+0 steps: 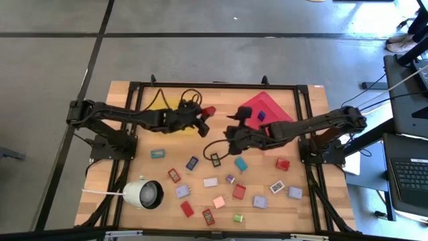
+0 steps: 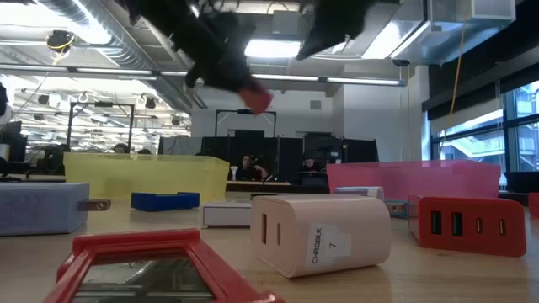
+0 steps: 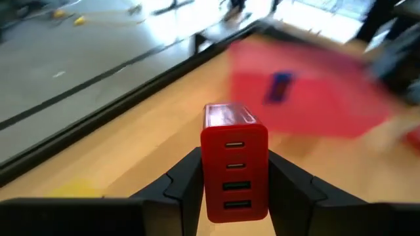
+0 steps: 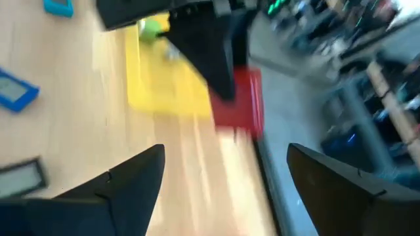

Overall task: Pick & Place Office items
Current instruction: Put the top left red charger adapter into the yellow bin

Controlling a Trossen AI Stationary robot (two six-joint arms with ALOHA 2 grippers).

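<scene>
Red charger block (image 3: pixel 233 172) pinched in the left gripper (image 1: pixel 202 118), up off the table between the two trays.

Fingers are narrowed right onto its sides, ports facing the wrist cam. It hangs over bare wood with free space all round, the yellow tray (image 1: pixel 175 106) just behind the arm and the red tray (image 1: pixel 271 110) off to the other side with a blue block (image 1: pixel 261 115) in it. Right gripper (image 1: pixel 235 122) hovers near the red tray's front edge, fingers spread wide, nothing in them. Rest of the blocks (image 1: pixel 210 181) are scattered over the front half of the wooden table (image 1: pixel 124 94), well apart from both grippers, with a white round lamp thing (image 1: pixel 142 194) near the front left corner. Black frame rails run round the tabletop; grey floor beyond, and an office with desks and ceiling lights in the low view.
</scene>
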